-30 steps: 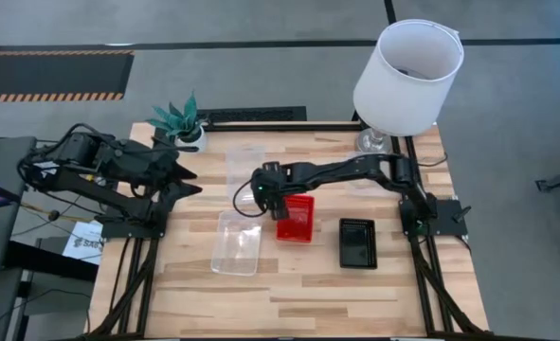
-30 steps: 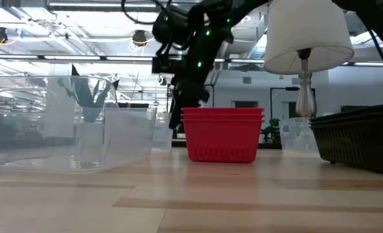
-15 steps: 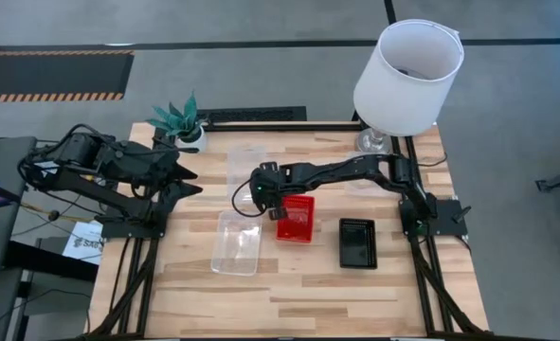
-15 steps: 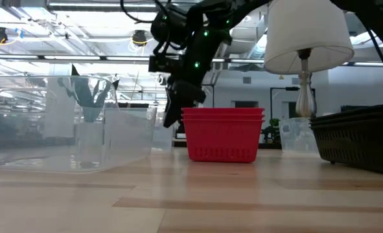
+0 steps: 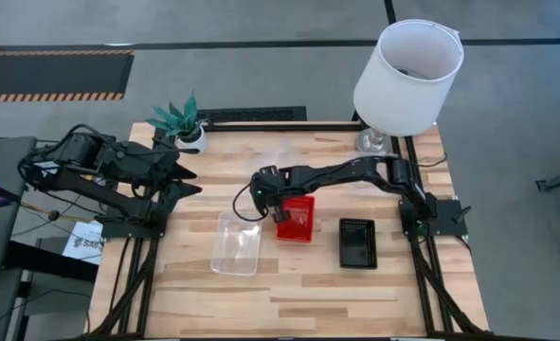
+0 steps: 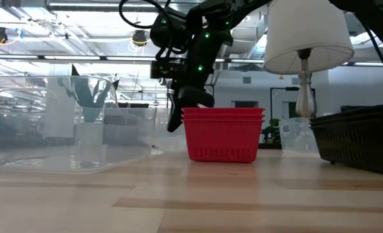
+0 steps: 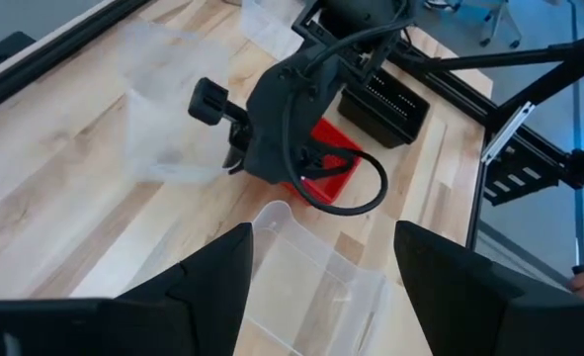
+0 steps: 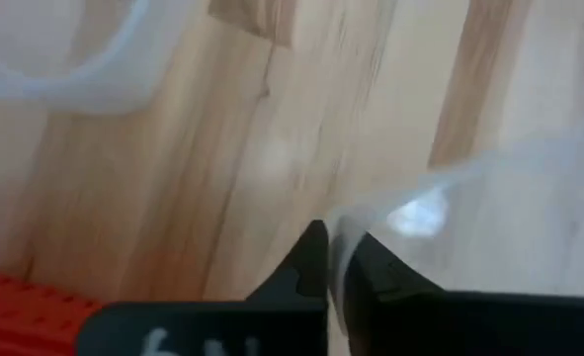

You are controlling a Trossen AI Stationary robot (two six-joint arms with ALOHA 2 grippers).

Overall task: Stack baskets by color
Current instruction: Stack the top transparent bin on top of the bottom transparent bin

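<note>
Closure of the right gripper (image 8: 336, 252) was nearly complete: its fingers, previously apart, were closing on the rim of a clear basket (image 8: 489, 198) beside the red baskets (image 5: 297, 219) mid-bench. A lift was judged imminent. The left gripper (image 7: 321, 272) was held open at the bench edge.

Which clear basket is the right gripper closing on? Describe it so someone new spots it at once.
Start at the white lampshade on the table's far right corner and follow the right arm to the right gripper, beside the red baskets. The clear basket it is closing on lies on the plant side, its rim between the fingers; the other clear basket sits free nearer the front edge.
</note>
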